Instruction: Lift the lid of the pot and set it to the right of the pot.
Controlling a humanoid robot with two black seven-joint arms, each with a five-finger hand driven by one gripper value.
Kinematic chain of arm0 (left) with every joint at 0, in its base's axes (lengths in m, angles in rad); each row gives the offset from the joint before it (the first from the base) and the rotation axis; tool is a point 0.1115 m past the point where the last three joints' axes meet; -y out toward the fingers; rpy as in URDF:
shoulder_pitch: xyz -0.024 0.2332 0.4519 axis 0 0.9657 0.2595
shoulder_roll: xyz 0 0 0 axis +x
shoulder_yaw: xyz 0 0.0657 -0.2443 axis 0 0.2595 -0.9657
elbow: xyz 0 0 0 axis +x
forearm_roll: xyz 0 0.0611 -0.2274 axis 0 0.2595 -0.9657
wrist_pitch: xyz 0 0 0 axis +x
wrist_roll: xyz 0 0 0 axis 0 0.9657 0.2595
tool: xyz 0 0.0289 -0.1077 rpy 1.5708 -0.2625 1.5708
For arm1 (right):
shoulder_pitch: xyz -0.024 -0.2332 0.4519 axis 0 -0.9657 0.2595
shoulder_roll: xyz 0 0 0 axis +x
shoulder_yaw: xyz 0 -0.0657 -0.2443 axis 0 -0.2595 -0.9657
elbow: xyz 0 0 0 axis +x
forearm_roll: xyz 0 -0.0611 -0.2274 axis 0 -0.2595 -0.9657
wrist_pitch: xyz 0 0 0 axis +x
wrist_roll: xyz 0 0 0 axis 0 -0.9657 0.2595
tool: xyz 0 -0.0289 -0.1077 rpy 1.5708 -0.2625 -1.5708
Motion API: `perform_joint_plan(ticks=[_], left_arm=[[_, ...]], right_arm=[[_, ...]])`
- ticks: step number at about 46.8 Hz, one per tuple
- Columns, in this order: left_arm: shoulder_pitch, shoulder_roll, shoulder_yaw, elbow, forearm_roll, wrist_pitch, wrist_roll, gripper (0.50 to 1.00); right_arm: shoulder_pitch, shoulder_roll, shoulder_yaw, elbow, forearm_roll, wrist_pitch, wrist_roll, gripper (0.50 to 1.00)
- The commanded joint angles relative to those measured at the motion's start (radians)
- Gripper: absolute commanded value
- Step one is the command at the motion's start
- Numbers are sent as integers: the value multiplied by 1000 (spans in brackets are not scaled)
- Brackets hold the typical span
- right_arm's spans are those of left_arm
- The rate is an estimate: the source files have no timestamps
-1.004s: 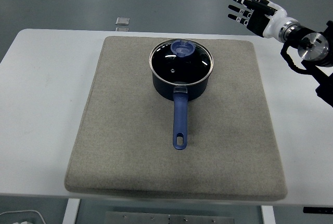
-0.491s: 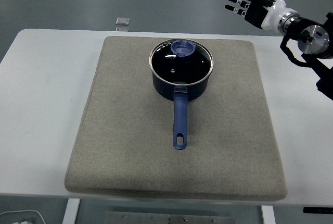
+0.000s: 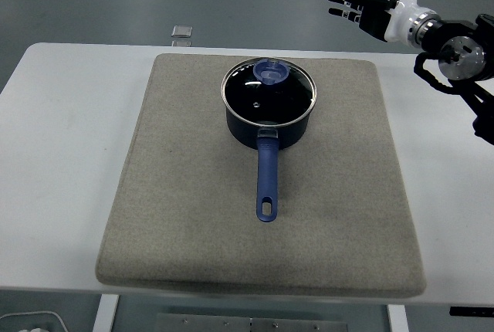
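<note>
A dark blue pot (image 3: 268,125) stands on a grey mat (image 3: 193,216) at the middle back, its blue handle (image 3: 266,181) pointing toward the near edge. A glass lid (image 3: 251,100) with a blue knob (image 3: 270,72) sits on the pot. My right hand (image 3: 356,1) is in the air at the upper right, beyond the table's far edge and to the right of the pot, fingers spread and holding nothing. The left arm is out of view.
The mat lies on a white table (image 3: 54,147). A small clear square object (image 3: 181,32) lies just beyond the table's back edge, left of the pot. Bare mat lies to the right of the pot (image 3: 355,131).
My right hand has moved up and to the left, farther toward the back of the table. The pot and lid have not moved.
</note>
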Motion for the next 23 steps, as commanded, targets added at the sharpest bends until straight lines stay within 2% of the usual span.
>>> perform_joint_plan(ticks=[1,9,23], left_arm=[[0,0,0,0,0,0,0,1000],[0,0,0,0,0,0,0,1000],[0,0,0,0,0,0,0,1000]], right_arm=[[7,2,-6,4,-63,4,0,924],[51,0,-118,17,-178,10,3,924],[148,-3,-299,102,-356,25,51,924]])
